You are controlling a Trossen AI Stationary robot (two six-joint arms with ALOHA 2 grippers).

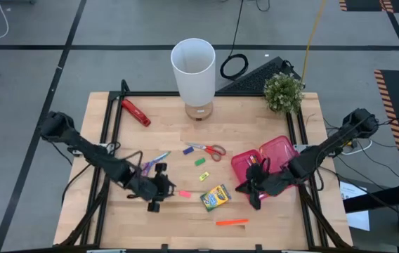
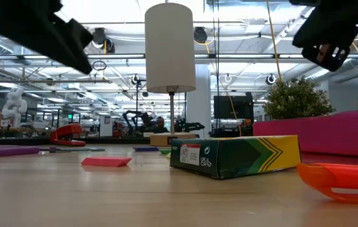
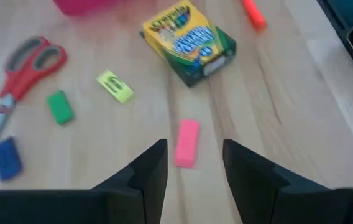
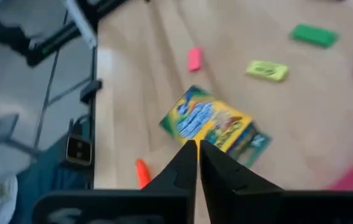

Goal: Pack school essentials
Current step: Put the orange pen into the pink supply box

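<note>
My left gripper [image 1: 163, 190] [image 3: 194, 148] hangs open above the table, left of the yellow-green crayon box [image 1: 215, 198] [image 3: 189, 41]. A pink eraser [image 3: 187, 143] lies flat on the wood below and just ahead of its fingers, untouched. My right gripper [image 1: 252, 190] [image 4: 196, 155] is shut with nothing between its fingers. It hovers right of the crayon box [image 4: 215, 126], at the near edge of the pink case [image 1: 266, 158]. An orange marker [image 1: 232, 222] lies near the front edge. In the low view both grippers stay high above the box [image 2: 236, 156].
Red-handled scissors [image 1: 206, 150], a blue eraser [image 1: 189, 150], a green eraser [image 1: 200, 161] and a yellow-green eraser [image 1: 204, 176] lie mid-table. Purple scissors lie at the left. A red tool [image 1: 135, 111], a white lamp [image 1: 194, 70] and a plant [image 1: 284, 91] stand at the back.
</note>
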